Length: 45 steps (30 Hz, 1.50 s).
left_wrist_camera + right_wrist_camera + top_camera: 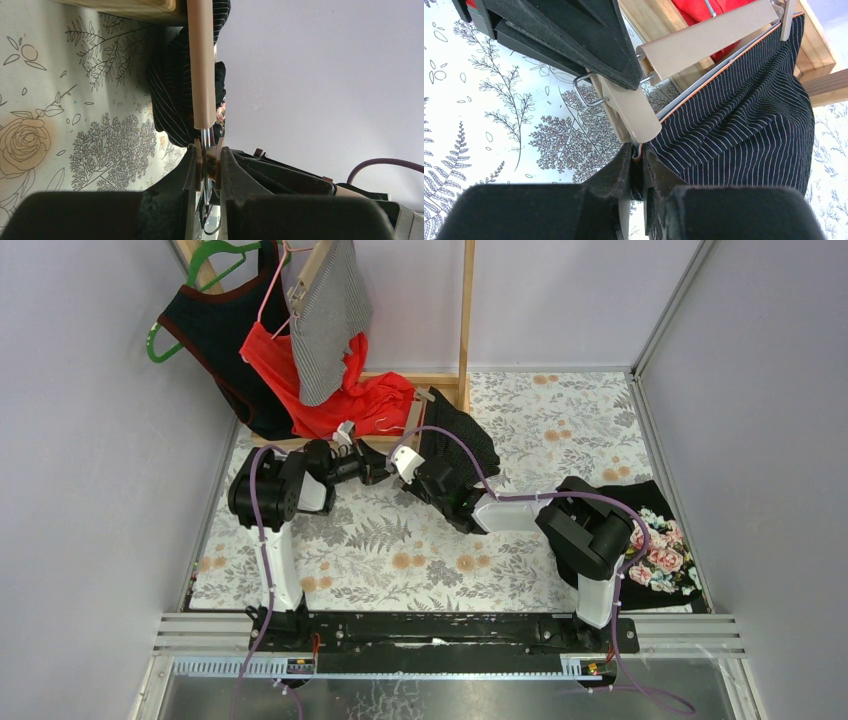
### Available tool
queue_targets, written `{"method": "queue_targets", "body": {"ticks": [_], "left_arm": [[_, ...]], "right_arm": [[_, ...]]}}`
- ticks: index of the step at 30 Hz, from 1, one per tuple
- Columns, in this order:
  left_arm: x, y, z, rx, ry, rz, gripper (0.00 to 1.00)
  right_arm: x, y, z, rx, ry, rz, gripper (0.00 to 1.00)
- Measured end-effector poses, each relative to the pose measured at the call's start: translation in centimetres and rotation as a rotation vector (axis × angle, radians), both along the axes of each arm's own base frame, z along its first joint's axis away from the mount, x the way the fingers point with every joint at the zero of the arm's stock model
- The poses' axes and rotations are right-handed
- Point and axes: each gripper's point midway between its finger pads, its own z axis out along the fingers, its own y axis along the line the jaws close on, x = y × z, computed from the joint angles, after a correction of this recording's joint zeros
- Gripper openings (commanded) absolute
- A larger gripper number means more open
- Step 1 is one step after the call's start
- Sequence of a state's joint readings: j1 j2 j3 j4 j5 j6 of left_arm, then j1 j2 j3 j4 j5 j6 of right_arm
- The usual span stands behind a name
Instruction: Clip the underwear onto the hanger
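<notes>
The underwear (744,130) is black with thin white stripes and an orange-trimmed waistband. It hangs from the beige hanger (704,35), bunched against the wooden rack foot (440,380). My right gripper (638,156) is shut on the waistband edge just under the hanger's near clip (631,112). My left gripper (206,167) is shut on that clip's (212,159) tabs, with the metal wire between its fingers. The hanger bar (201,65) runs straight away from it, with the underwear (170,100) behind. Both grippers meet near the rack in the top view, left (378,468) and right (418,460).
A wooden rack (466,310) stands at the back. On it hang a red garment (340,390), a grey striped one (325,320) and a dark top on a green hanger (215,260). A black floral cloth (665,545) lies at the right on the patterned table cover (400,550).
</notes>
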<state>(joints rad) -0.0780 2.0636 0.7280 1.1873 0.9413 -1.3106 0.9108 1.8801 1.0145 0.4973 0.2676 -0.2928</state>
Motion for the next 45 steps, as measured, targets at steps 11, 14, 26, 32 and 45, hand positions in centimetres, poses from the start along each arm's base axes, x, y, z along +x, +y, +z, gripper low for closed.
{"method": "queue_targets", "body": {"ticks": [11,14,26,32,45], "left_arm": [[0.1,0.0,0.3,0.005,-0.003,0.008,0.0],[0.1,-0.2,0.2,0.007,0.0,0.009,0.0],[0.0,-0.7,0.3,0.041,-0.005,0.017,0.0],[0.1,-1.0,0.2,0.049,-0.005,0.024,0.0],[0.0,-1.8,0.0,0.057,-0.008,0.023,0.0]], "right_arm": [[-0.3,0.4,0.2,-0.022,-0.002,0.014,0.12],[-0.3,0.4,0.2,-0.03,-0.001,0.014,0.12],[-0.5,0.5,0.4,-0.052,-0.005,0.011,0.12],[-0.7,0.7,0.4,-0.064,0.002,0.016,0.12],[-0.9,1.3,0.9,-0.067,0.004,0.027,0.13]]}}
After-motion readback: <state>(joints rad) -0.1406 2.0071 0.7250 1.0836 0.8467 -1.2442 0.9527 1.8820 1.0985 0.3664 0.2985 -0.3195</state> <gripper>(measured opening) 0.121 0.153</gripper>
